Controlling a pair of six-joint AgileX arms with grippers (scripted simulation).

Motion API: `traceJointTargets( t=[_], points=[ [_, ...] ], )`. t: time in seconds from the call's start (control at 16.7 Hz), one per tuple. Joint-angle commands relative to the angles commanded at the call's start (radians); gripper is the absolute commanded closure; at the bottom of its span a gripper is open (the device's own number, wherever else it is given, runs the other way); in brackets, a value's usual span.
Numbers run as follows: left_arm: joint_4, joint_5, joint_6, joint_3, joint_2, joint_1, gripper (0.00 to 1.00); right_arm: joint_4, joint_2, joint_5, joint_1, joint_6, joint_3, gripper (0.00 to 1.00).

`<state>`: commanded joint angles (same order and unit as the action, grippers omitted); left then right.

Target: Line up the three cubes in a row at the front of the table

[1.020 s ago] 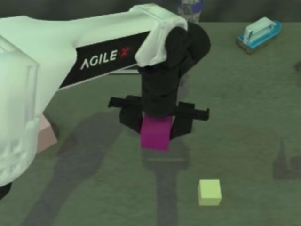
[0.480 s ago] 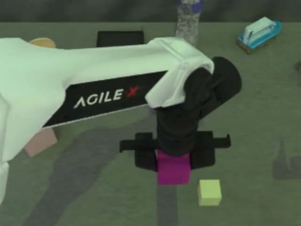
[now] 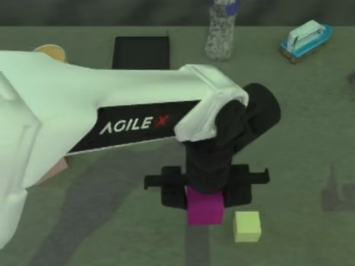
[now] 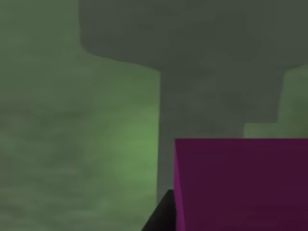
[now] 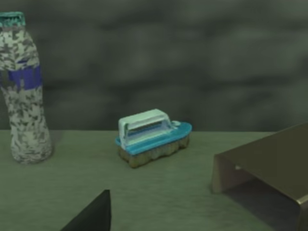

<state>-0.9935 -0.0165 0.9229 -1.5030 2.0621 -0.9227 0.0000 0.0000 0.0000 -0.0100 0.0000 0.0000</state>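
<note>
Two fingers of the left gripper (image 3: pixel 205 191) were clamped on the magenta cube (image 3: pixel 204 208), near the surface's (image 3: pixel 299 122) front edge. Yellow-green cube (image 3: pixel 247 226) sat just beside it, to the right; pink cube (image 3: pixel 57 167) well apart at left, mostly hidden.

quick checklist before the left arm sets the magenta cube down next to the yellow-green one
1. Magenta cube held in left hand: ok, fingers flank it.
2. Landing spot left of the yellow-green cube bare: ok, only table shows there.
3. Gap to the yellow-green cube: ok, the two are apart in the top view.
4. Cube touching the table yet: cannot tell; the wrist view shows shadow under it but not contact.
5. Pink cube in the row: not ok, it sits at the left, mostly hidden under the arm.
6. Right hand out of the way: ok, out of the top view.
</note>
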Motion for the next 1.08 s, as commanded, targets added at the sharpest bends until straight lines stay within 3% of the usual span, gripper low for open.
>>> traceJointTargets(
  t=[0.24,0.48,1.08],
  points=[
    [0.127,0.001,-0.001,0.083,0.044,-0.004,1.0,0.0,0.0,0.0,0.0,0.0,0.0,0.0],
    [0.134,0.001,-0.001,0.088,0.047,-0.004,1.0,0.0,0.0,0.0,0.0,0.0,0.0,0.0],
    [0.134,0.001,-0.001,0.088,0.047,-0.004,0.25,0.0,0.0,0.0,0.0,0.0,0.0,0.0]
  ],
)
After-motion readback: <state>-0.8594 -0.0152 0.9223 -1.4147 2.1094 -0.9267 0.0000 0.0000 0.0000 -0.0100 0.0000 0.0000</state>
